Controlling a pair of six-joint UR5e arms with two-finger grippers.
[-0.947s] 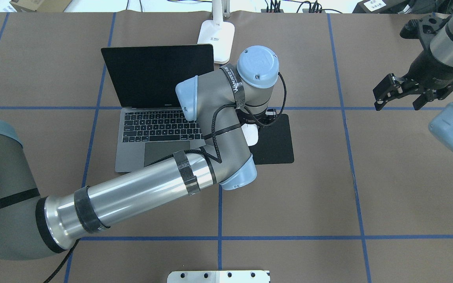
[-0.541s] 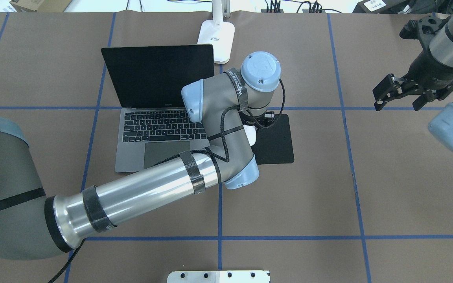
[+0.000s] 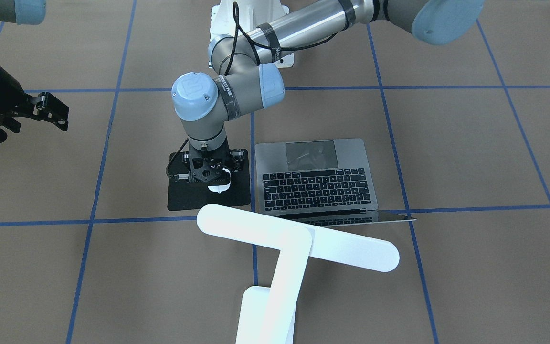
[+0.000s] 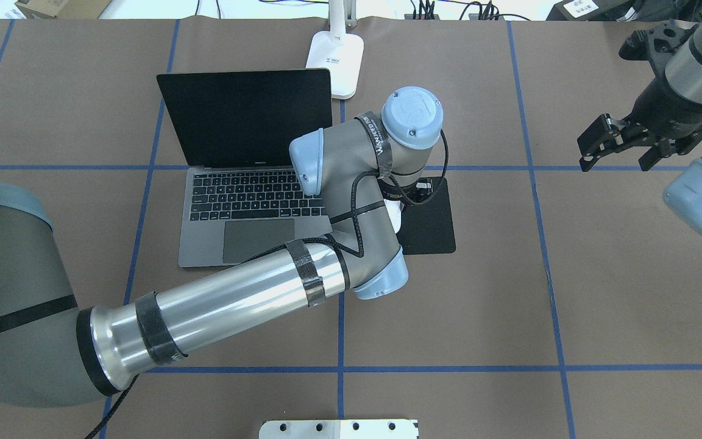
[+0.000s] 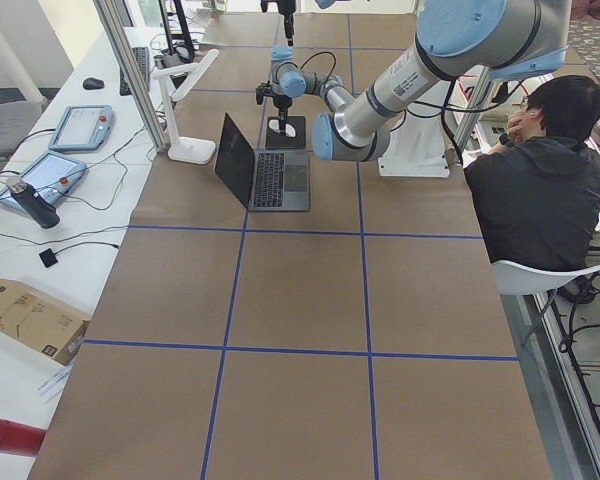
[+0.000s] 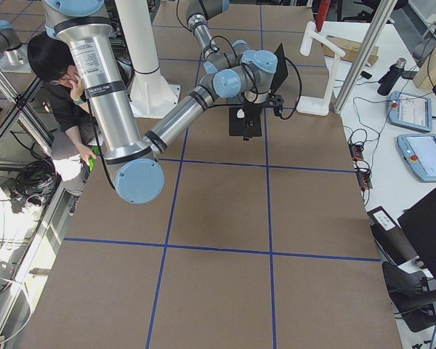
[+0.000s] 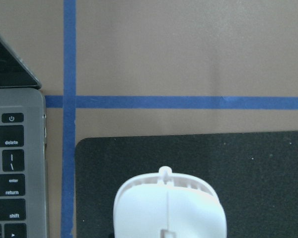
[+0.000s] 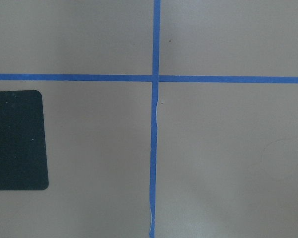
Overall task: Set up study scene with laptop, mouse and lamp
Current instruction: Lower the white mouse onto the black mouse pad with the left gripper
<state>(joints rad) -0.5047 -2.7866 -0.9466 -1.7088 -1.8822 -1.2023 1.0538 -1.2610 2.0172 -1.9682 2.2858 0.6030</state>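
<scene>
The left arm is stretched from the robot's side out over the table (image 4: pixel 509 292). Its left gripper (image 3: pixel 212 177) is pointed straight down, low over a black pad (image 4: pixel 433 228). The mouse (image 7: pixel 169 208) is found directly beneath it, on the half of the pad toward the laptop. The fingers are shown in the front view, small and dark at the mouse, but are out of the wrist camera's frame. It cannot be told whether the jaws are clamped on the mouse or parted around it, nor whether the mouse is resting on the pad or held just above it. The laptop (image 4: pixel 247 207) is laid open just beside the pad, its screen dark and tilted back. Behind the screen's corner nearest the pad, the lamp (image 3: pixel 299 239) is stood with its bar head raised. Well apart, on the robot's right, the right gripper (image 4: pixel 616 163) is held above the table with its fingers spread and nothing between them.

The step in hand is judged to be the setting of the mouse on the pad. What is called for next is probably the rest of a gentle release, then a straight lift so the mouse is not dragged.
</scene>
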